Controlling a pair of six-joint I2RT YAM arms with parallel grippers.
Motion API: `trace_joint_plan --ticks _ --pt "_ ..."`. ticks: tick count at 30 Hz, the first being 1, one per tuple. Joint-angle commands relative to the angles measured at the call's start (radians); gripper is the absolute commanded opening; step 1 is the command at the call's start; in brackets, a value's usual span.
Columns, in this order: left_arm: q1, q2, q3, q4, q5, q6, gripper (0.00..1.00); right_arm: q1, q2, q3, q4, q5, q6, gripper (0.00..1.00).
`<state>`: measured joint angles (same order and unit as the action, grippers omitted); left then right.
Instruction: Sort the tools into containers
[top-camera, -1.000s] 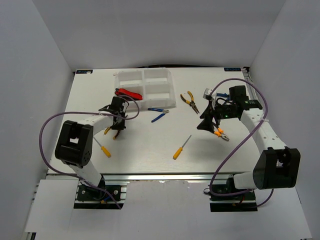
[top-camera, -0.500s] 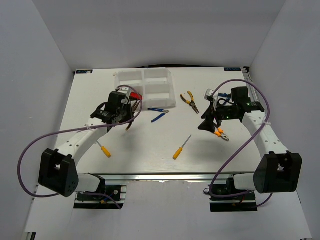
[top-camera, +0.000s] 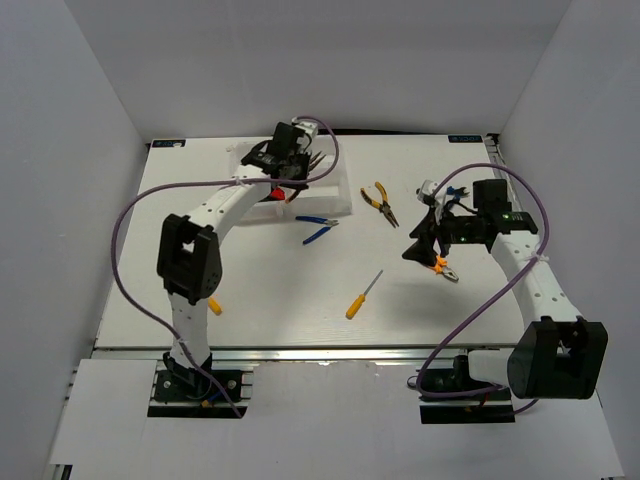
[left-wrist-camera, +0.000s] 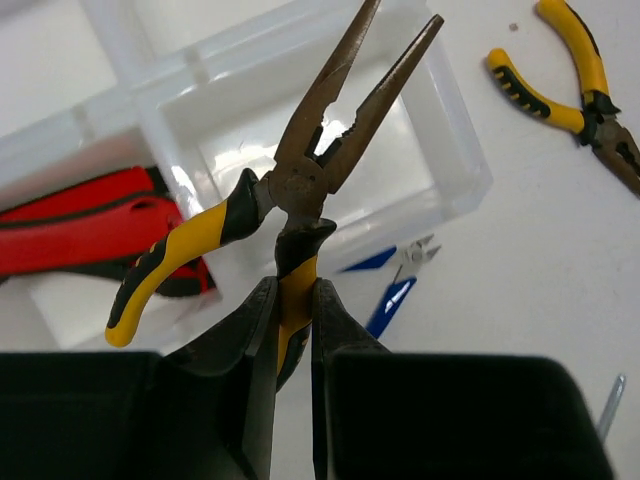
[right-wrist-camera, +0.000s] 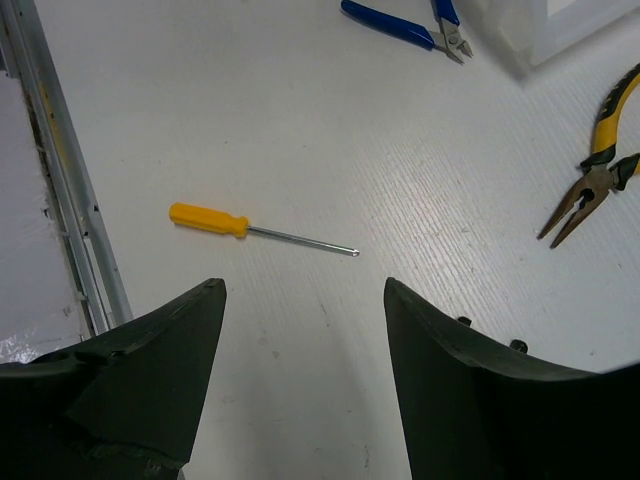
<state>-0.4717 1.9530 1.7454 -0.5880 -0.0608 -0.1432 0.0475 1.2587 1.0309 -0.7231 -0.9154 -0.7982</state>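
Observation:
My left gripper (left-wrist-camera: 292, 300) is shut on one handle of yellow-and-black long-nose pliers (left-wrist-camera: 318, 170), which hang nose-forward over the white organiser tray (left-wrist-camera: 455, 150). From above, this gripper (top-camera: 298, 160) hovers over the tray's (top-camera: 342, 205) middle compartments. Red-and-black cutters (left-wrist-camera: 75, 222) lie in a compartment at the left. My right gripper (right-wrist-camera: 305, 290) is open above bare table, a yellow-handled screwdriver (right-wrist-camera: 230, 225) ahead of it. In the top view that gripper (top-camera: 425, 247) stands beside orange-handled pliers (top-camera: 446, 269).
On the table lie blue-handled pliers (top-camera: 318, 228), yellow-handled pliers (top-camera: 380, 203) right of the tray, a screwdriver (top-camera: 363, 295) in the middle and another (top-camera: 214, 306) by the left arm. The aluminium rail (right-wrist-camera: 60, 180) marks the near edge.
My left arm has swung from the near-left table up and right to the tray, carrying the pliers. The right gripper has shifted slightly right and its jaws have narrowed a little.

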Motion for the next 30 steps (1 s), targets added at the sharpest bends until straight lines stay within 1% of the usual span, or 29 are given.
trace_joint_plan --ticks 1,3,7,8,9,12,13,16,17,19,20,21,27,30 --pt "-0.028 0.053 0.156 -0.072 -0.077 0.065 0.0 -0.018 -0.028 -0.015 0.024 -0.017 -0.016 0.71" --pt "-0.036 0.098 0.186 -0.052 -0.088 0.059 0.0 -0.026 -0.035 -0.023 0.022 -0.019 -0.019 0.71" --pt "-0.057 0.181 0.302 -0.065 -0.143 0.054 0.0 -0.032 -0.035 -0.028 0.016 -0.02 -0.024 0.71" --pt "-0.067 0.205 0.313 -0.075 -0.149 0.056 0.01 -0.034 -0.033 -0.028 0.016 -0.022 -0.025 0.71" --pt "-0.07 0.21 0.318 -0.075 -0.158 0.056 0.04 -0.035 -0.035 -0.029 0.016 -0.023 -0.026 0.71" --pt "-0.079 0.23 0.316 -0.079 -0.191 0.048 0.07 -0.035 -0.031 -0.032 0.017 -0.025 -0.026 0.71" --pt "-0.081 0.234 0.316 -0.079 -0.198 0.047 0.14 -0.037 -0.031 -0.037 0.019 -0.026 -0.026 0.71" --pt "-0.084 0.26 0.335 -0.09 -0.221 0.04 0.22 -0.037 -0.022 -0.038 0.025 -0.03 -0.021 0.71" --pt "-0.084 0.264 0.344 -0.095 -0.226 0.036 0.28 -0.037 -0.018 -0.037 0.027 -0.031 -0.021 0.71" --pt "-0.084 0.267 0.342 -0.093 -0.231 0.031 0.32 -0.037 -0.013 -0.037 0.028 -0.03 -0.018 0.71" --pt "-0.084 0.267 0.342 -0.093 -0.231 0.028 0.39 -0.037 -0.012 -0.037 0.03 -0.03 -0.019 0.71" --pt "-0.084 0.268 0.348 -0.093 -0.228 0.024 0.42 -0.037 -0.012 -0.038 0.031 -0.03 -0.018 0.71" --pt "-0.084 0.277 0.387 -0.098 -0.218 0.007 0.49 -0.037 -0.004 -0.043 0.037 -0.03 -0.016 0.71" --pt "-0.084 0.267 0.405 -0.104 -0.22 0.001 0.5 -0.037 -0.002 -0.042 0.042 -0.025 -0.016 0.71"
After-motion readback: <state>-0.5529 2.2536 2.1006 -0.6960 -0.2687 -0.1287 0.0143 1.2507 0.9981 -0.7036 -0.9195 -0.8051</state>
